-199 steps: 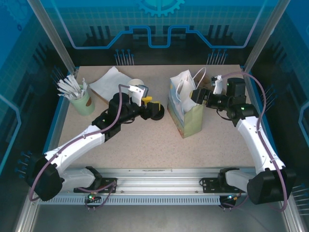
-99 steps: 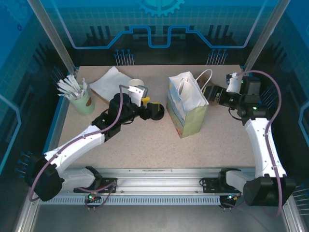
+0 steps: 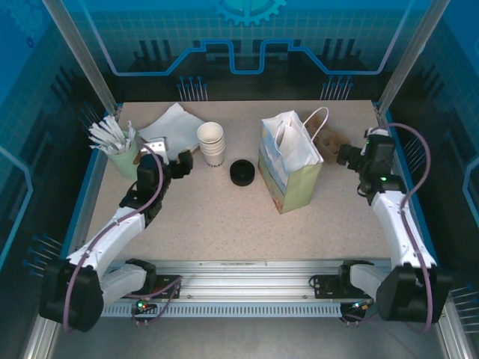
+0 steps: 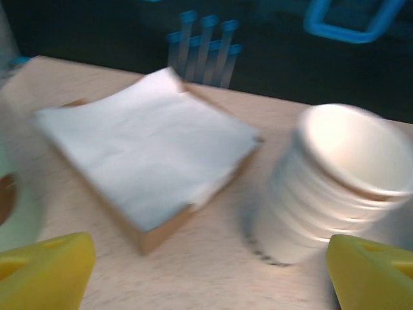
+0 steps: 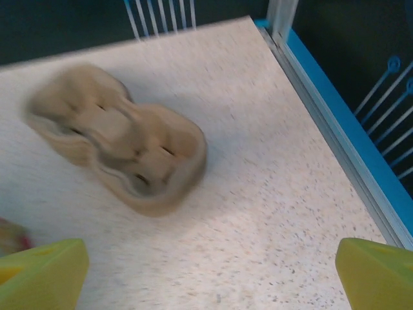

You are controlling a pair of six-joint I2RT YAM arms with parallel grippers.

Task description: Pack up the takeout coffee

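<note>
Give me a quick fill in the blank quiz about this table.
1. The white cup stack stands to the ___ of the paper bag.
2. The takeout coffee has a ___ lid.
3. The stirrers stand in a ___ cup.
4. The left pincer and the right pincer both stand ___.
Missing: left; black; green; open.

A speckled beige table (image 3: 224,217) is seen edged by a blue rim (image 5: 335,119) right of the right gripper (image 5: 208,278), with teal-lit patterned panels (image 3: 239,37) and aluminium posts (image 3: 78,52) beyond.
</note>
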